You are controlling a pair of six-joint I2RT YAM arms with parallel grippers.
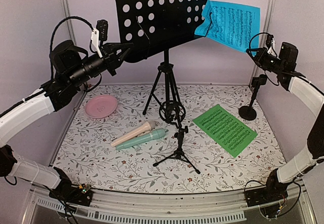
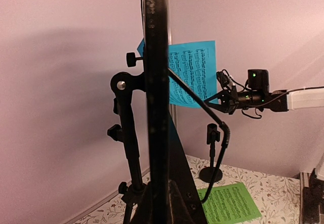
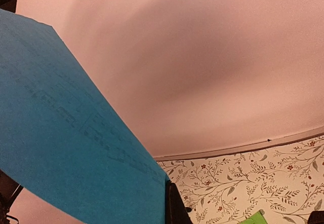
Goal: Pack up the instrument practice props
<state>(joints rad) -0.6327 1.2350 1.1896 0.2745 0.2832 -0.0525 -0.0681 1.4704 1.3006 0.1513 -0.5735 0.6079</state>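
Note:
The black perforated music rack (image 1: 162, 13) stands tilted on its tripod legs (image 1: 164, 84) at the back. My left gripper (image 1: 124, 49) is shut on the rack's lower left edge; in the left wrist view that rack edge (image 2: 154, 82) runs up from the left gripper (image 2: 158, 196). My right gripper (image 1: 251, 52) is shut on a corner of the blue music sheet (image 1: 230, 21), which hangs in the air beside the rack's right end. That blue sheet (image 3: 61, 148) covers the left part of the right wrist view, the right gripper (image 3: 169, 196) at its corner. The green music sheet (image 1: 225, 129), beige microphone (image 1: 132, 133), mint microphone (image 1: 144, 139) and small black tripod (image 1: 177, 153) lie on the table.
A pink plate (image 1: 101, 106) lies at the left of the floral table cover. A black stand with a round base (image 1: 249, 110) is at the right, just below my right gripper. A black ring mount (image 1: 172, 111) sits by the rack's legs. Pale walls close in the back and sides.

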